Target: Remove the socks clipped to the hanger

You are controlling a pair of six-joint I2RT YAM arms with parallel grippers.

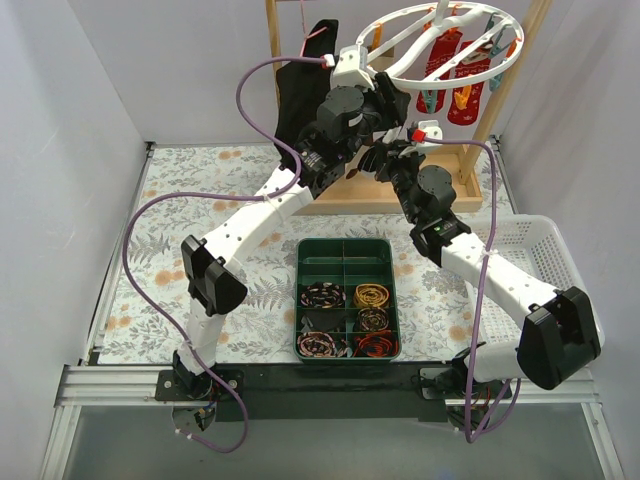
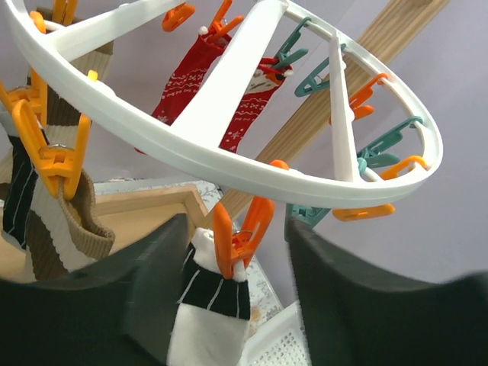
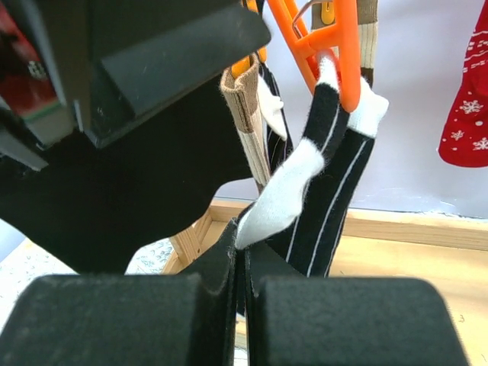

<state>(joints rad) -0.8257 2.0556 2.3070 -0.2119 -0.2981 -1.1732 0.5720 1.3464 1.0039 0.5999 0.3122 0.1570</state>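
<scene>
The white ring hanger (image 1: pixel 440 40) hangs at the back right, and its rim and spokes show in the left wrist view (image 2: pixel 229 152). Red patterned socks (image 1: pixel 445 60) (image 2: pixel 191 76) hang from its far clips. A brown-beige sock (image 2: pixel 53 221) hangs at its left. An orange clip (image 2: pixel 236 229) holds a dark navy striped sock with white ends (image 2: pixel 213 293). My left gripper (image 2: pixel 236 263) is open, with one finger on each side of that clip and sock. My right gripper (image 3: pixel 242 248) is shut on the white tip of the navy sock (image 3: pixel 328 198) below its clip (image 3: pixel 335 46).
A wooden frame (image 1: pixel 500 100) carries the hanger. A black garment (image 1: pixel 295 100) hangs on a pink hanger (image 1: pixel 315 35) at the back. A green compartment tray (image 1: pixel 345 250) sits in the middle and a white basket (image 1: pixel 535 250) at the right.
</scene>
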